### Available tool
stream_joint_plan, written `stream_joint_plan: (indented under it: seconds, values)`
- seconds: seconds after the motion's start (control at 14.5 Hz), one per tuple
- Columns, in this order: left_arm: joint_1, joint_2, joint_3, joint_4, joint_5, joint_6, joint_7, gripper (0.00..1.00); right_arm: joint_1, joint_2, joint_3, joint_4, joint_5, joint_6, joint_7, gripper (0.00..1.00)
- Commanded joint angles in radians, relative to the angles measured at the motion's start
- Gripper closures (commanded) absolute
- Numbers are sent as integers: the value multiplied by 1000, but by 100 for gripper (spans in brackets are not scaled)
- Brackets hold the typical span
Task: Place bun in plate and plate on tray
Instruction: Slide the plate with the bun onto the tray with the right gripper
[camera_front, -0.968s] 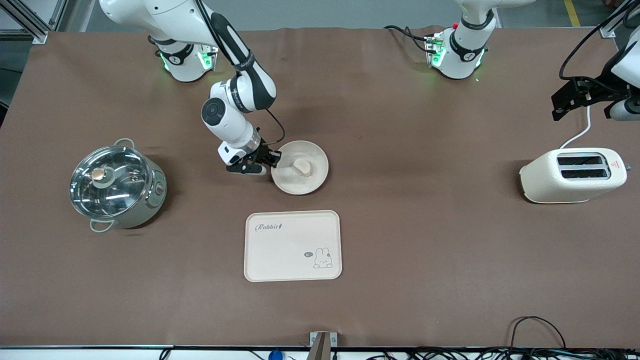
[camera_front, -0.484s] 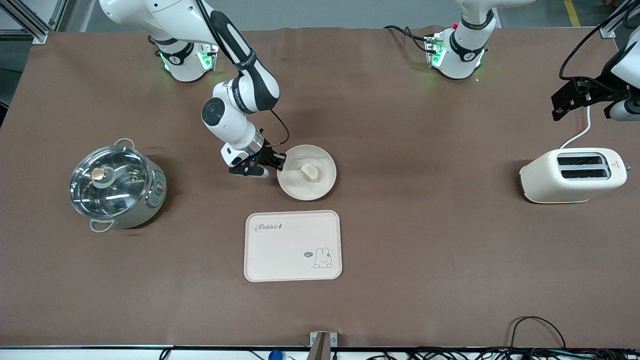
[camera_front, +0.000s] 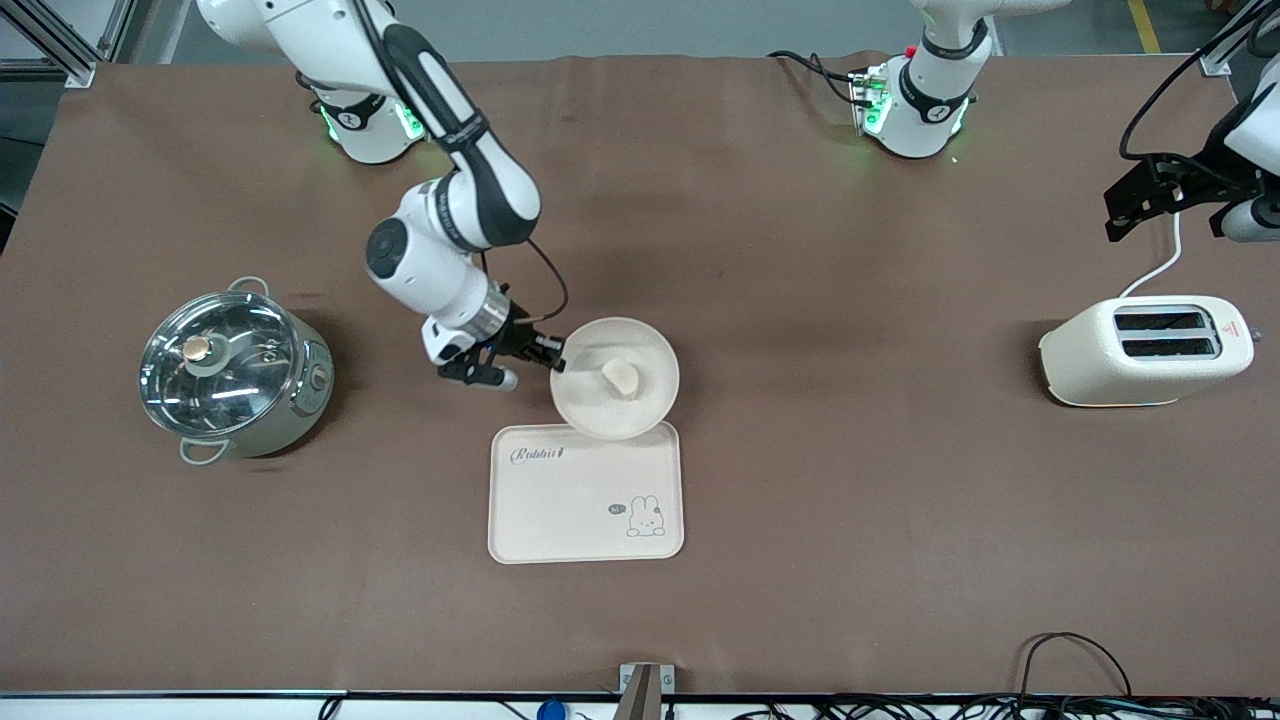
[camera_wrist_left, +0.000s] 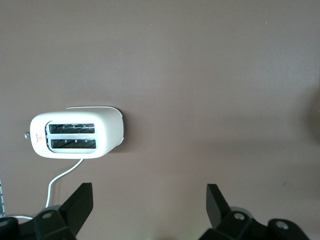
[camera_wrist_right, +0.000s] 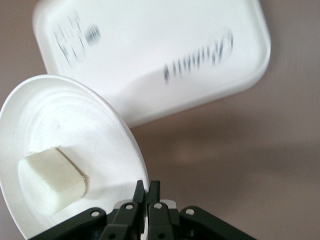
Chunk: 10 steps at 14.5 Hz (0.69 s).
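My right gripper (camera_front: 552, 350) is shut on the rim of the round cream plate (camera_front: 640, 410) and holds it in the air, over the tray's edge nearest the robots. The pale bun (camera_front: 620, 377) lies in the plate. The cream "Rabbit" tray (camera_front: 560, 505) lies flat on the table. In the right wrist view my right gripper (camera_wrist_right: 147, 187) pinches the plate (camera_wrist_right: 95, 125) rim, with the bun (camera_wrist_right: 50, 182) inside and the tray (camera_wrist_right: 160, 30) underneath. My left gripper (camera_front: 1165, 205) waits open and empty above the toaster; it also shows in the left wrist view (camera_wrist_left: 150, 200).
A steel pot with a glass lid (camera_front: 232, 372) stands toward the right arm's end of the table. A cream toaster (camera_front: 1145, 350) with a white cord stands toward the left arm's end; it also shows in the left wrist view (camera_wrist_left: 77, 132).
My right gripper has lifted the plate with the bun off the table and carried it toward the tray, so that it now overlaps the tray's edge. The left arm has not moved.
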Motion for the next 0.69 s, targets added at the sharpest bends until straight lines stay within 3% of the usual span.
stream_joint_plan:
  seconds: [0.0,0.35,0.62]
  values:
    - [0,-13,7,-9,-14,6,14,0,-79,115,11,144,30,-18,-33,100]
    - [0,-18,7,-7,-14,5,14,0,-155,250,10,319,113,-119,-26,100]
    - [1,-21,7,-6,-14,2,16,0,-162,303,10,367,116,-144,-29,100]
